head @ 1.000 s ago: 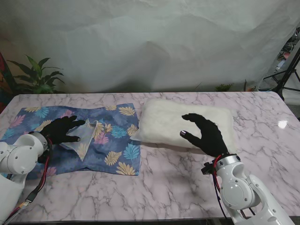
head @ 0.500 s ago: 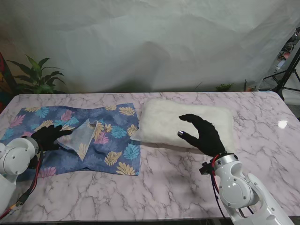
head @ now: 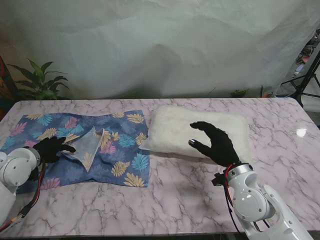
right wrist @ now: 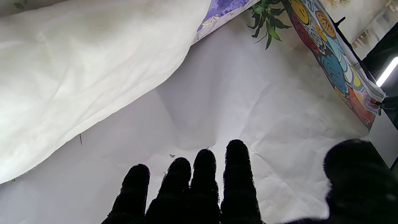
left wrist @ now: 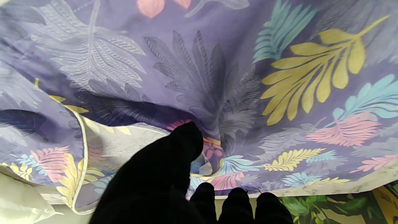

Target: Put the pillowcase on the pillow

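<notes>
The leaf-print pillowcase (head: 100, 147) lies flat on the left of the marble bench (head: 190, 195), one flap folded back, with the white pillow (head: 175, 127) just beside it on the right. The left hand (head: 50, 148) rests at the folded flap, though whether its fingers (left wrist: 174, 161) pinch the cloth I cannot tell. The right hand (head: 215, 142) hovers over the pillow, fingers (right wrist: 236, 174) spread and holding nothing.

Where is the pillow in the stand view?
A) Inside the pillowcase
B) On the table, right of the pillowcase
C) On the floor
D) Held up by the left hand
B: the white pillow lies bare on the marble table, right of the leaf-print pillowcase.
</notes>
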Available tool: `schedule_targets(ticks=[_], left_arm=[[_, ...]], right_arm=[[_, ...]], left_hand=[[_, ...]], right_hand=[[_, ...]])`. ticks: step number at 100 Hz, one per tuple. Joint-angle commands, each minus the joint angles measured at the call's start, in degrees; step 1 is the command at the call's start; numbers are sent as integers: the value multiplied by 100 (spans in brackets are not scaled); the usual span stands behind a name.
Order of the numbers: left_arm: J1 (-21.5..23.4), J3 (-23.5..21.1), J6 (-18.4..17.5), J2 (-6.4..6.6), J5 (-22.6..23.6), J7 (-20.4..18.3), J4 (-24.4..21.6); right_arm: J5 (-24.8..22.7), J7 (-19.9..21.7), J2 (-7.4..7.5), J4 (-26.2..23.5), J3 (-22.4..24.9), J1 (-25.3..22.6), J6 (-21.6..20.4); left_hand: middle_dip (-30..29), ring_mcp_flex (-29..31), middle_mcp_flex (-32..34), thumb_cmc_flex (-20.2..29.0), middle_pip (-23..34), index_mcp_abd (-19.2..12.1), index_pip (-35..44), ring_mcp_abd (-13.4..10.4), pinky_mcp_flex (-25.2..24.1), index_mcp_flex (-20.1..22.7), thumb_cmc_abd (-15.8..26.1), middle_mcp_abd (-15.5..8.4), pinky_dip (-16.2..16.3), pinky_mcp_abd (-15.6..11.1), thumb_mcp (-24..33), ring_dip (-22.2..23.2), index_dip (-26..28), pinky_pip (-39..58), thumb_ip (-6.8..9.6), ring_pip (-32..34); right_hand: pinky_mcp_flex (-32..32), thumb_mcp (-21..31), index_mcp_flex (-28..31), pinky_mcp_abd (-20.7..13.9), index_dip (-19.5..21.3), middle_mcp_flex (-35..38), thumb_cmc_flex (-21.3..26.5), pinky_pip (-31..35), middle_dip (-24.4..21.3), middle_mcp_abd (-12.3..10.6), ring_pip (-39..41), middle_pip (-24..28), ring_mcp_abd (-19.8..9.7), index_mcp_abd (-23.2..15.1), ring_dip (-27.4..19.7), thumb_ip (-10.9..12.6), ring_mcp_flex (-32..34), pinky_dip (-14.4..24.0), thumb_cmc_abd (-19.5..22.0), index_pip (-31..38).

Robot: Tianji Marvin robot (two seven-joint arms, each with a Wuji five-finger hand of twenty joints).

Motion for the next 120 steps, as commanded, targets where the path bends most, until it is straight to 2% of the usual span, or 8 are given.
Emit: schedule_targets(ticks=[1, 20, 46, 59, 76, 91, 106, 120], left_arm=[[-72, 96, -100, -7, -71, -67, 51], [-195, 266, -148, 22, 238, -128, 134], [-186, 328, -41, 46, 877, -230, 108], [-208, 376, -12, 53, 1284, 16, 211], [-428, 726, 158, 60, 1528, 998, 751], [-790, 1200, 314, 67, 1337, 1394, 1255], [-1159, 1685, 467, 62, 1030, 1718, 1724], [-1325, 1948, 693, 29, 891, 2110, 1943]], right_arm=[[4, 12, -8, 15, -15, 9, 16], [11, 4, -10, 9, -8, -1, 20], [49, 21, -10, 29, -12, 13, -4], [79, 48, -8, 30, -12, 14, -17], [95, 21, -13, 45, -18, 17, -51], [101, 34, -11, 63, -30, 31, -68], [107, 28, -13, 61, -40, 32, -63], [100, 18, -15, 53, -42, 24, -47]], left_hand=[[-86, -158, -254, 302, -72, -226, 383, -24, -52, 287, -281, -115, -49, 28, 239, -56, 99, -133, -157, -128], [-87, -155, -263, 120, -74, 161, 614, -46, -32, 190, -216, 6, 83, -68, -261, -55, 24, -117, -145, -128], [-89, -162, -280, 239, -75, 525, 190, 14, -25, -617, -232, 232, 180, -183, -293, -56, -92, -104, -78, -129], [-89, -162, -285, 288, -75, 565, 9, 14, -24, -820, -252, 306, 179, -200, -223, -56, -132, -125, -70, -129], [-90, -165, -287, 278, -75, 498, 2, 38, -3, -845, -204, 337, 218, -131, -195, -57, -69, -93, -89, -129], [-90, -153, -284, 320, -75, 424, 135, 42, -19, -666, -83, 295, 477, -121, -391, -9, 67, -13, -106, -100], [-89, -119, -279, 433, -74, 463, 683, 59, -59, -393, 154, 215, 1075, -163, -955, 409, 294, 190, -68, -14], [120, -36, -240, 471, -10, 632, 2734, -50, 531, 83, 369, 91, 1879, -560, -1622, 1657, 1475, 965, -101, 338]], right_hand=[[-29, -80, 77, -46, 92, 83, -76, 31, 33, -86, -51, -5, -131, -21, -136, 11, 87, -46, 105, -76], [-30, -86, 61, -43, 90, 82, -65, 35, 32, -65, -47, -8, -128, -16, -134, 13, 98, -52, 103, -82], [-27, -92, 52, -40, 89, 82, -56, 42, 31, -70, -51, -12, -128, -20, -135, 14, 94, -59, 101, -87], [-29, -93, 53, -36, 90, 86, -53, 42, 33, -89, -49, -8, -128, -28, -134, 14, 95, -62, 100, -86], [-26, -100, 59, -30, 93, 97, -57, 46, 33, -79, -46, -7, -123, -31, -133, 13, 104, -63, 99, -82], [-13, -99, 55, -21, 94, 104, -51, 56, 37, -85, -44, 0, -135, -32, -132, 14, 111, -62, 109, -82], [-12, -104, 55, -20, 94, 116, -49, 61, 40, -94, -42, 9, -133, -32, -131, 13, 117, -59, 110, -81], [-12, -106, 51, -16, 94, 117, -46, 64, 45, -94, -42, 17, -131, -42, -131, 14, 120, -57, 114, -81]])
